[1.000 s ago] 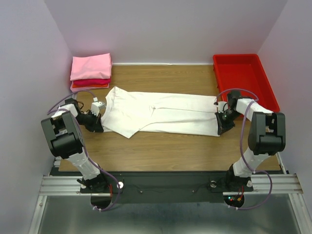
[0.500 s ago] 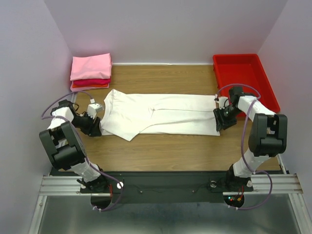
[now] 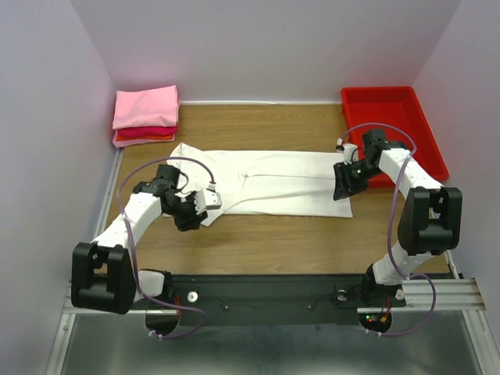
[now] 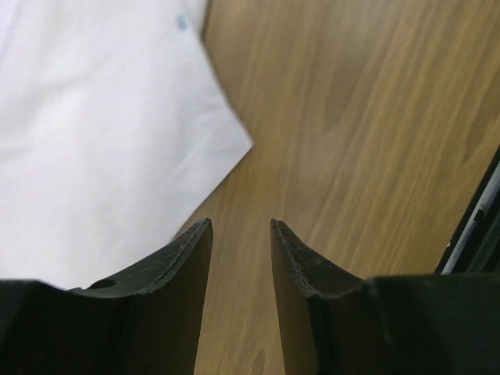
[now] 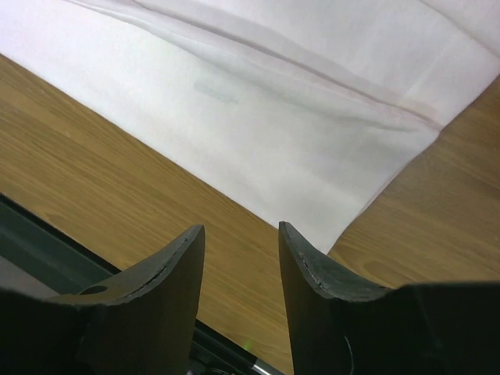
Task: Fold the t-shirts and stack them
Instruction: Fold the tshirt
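From above, a folded white t-shirt (image 3: 273, 181) is seen across the desk (image 3: 273, 234), with pink and red t-shirts (image 3: 145, 117) stacked at its far-left corner and a red tray (image 3: 388, 117) showing only bare floor. At the left wrist, the left tool (image 4: 241, 226) is parted over wood beside the shirt's corner. At the right wrist, the right tool (image 5: 241, 230) is likewise parted at the shirt's edge.
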You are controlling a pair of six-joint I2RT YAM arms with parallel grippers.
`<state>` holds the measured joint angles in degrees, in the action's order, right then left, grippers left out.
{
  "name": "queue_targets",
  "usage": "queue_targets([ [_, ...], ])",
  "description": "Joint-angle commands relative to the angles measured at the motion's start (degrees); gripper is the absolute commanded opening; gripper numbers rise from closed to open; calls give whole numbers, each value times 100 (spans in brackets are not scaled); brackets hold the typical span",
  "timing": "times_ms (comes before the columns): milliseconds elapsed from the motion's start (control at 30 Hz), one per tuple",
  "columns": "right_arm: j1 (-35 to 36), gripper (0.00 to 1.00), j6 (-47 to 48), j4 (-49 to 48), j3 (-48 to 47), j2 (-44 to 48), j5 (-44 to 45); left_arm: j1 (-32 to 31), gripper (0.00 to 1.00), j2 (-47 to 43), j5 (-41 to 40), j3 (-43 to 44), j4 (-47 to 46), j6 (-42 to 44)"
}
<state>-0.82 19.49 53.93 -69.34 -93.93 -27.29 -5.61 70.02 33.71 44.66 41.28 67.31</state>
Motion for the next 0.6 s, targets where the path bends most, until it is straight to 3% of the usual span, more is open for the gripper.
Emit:
queue_targets([
  [0,29,48,-164,-93,-211,-46,-146,-694,47,379,-418,-107,-734,-613],
  [167,29,48,-138,-102,-282,-82,22,-1249,49,872,-655,-169,-1254,-965],
  [400,29,47,-85,-111,-369,-152,189,-1399,49,1593,-822,-177,-1658,-1237],
  [467,29,47,-77,-111,-378,-178,189,-1399,42,1778,-910,-169,-1728,-1308],
  [567,29,46,-68,-93,-396,-196,180,-1408,13,1866,-998,-3,-1528,-1299],
])
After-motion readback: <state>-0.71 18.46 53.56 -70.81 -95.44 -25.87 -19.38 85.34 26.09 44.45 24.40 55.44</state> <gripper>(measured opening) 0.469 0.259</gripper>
